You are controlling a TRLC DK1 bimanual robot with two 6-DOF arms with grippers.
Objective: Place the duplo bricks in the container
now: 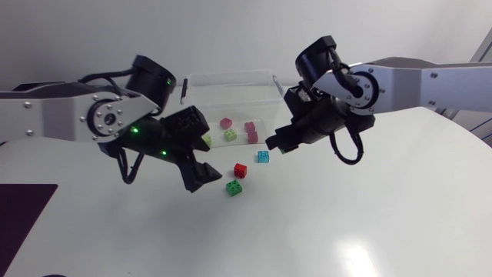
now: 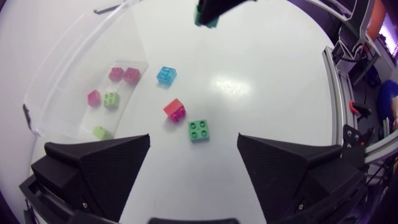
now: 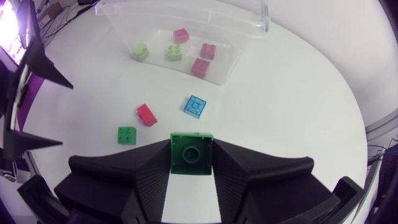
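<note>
The head camera is looking down from well above the white table (image 1: 400, 215), taking in both arms at once. The left wrist camera is looking down from close by, between the wide-apart jaws of the left gripper (image 2: 193, 137), at loose bricks (image 2: 166, 74) and a clear container (image 2: 68, 65) ahead of them. The right wrist camera is looking past the right gripper (image 3: 191, 142), a green brick (image 3: 191, 158) between its jaws, sharing that same patch ahead

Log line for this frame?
right jaws: shut on held green brick | left jaws: open, empty | on table: blue brick, red brick, loose green brick | container: five bricks inside
</note>
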